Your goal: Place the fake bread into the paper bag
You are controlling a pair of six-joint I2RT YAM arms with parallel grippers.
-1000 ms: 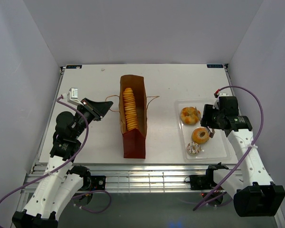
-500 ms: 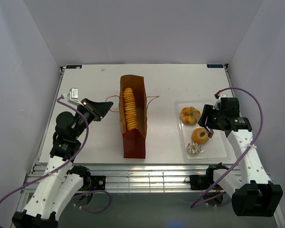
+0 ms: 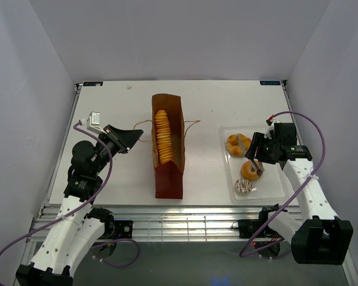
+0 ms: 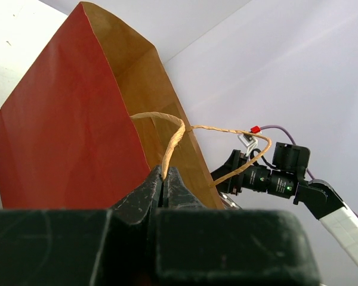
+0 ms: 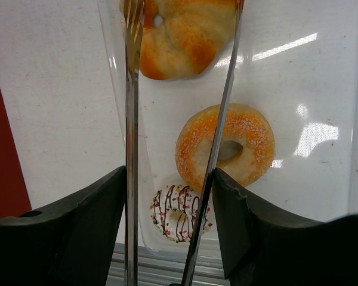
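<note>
The brown paper bag [image 3: 167,149] stands upright mid-table with its mouth held open. The long ridged loaf [image 3: 162,137] is inside it. My left gripper [image 3: 133,132] is shut on the bag's twine handle [image 4: 174,138], beside the bag's wall [image 4: 71,119]. My right gripper [image 5: 170,199] is shut on the metal tongs [image 5: 131,119], whose two arms stand apart above the tray. Under them lie a golden bun [image 5: 179,33], a sugared ring bun [image 5: 227,149] and the small brown-streaked pastry [image 5: 179,211]. One tong arm crosses the ring bun.
The clear plastic tray [image 3: 280,185] sits at the right near the table's front edge and holds the bun [image 3: 237,143], the ring bun [image 3: 249,171] and the pastry [image 3: 243,186]. White walls close in both sides. The right arm shows beyond the bag in the left wrist view [image 4: 274,176].
My right gripper has shifted a little left and nearer with the tongs, over the ring bun. The left gripper and the bag have barely moved.
</note>
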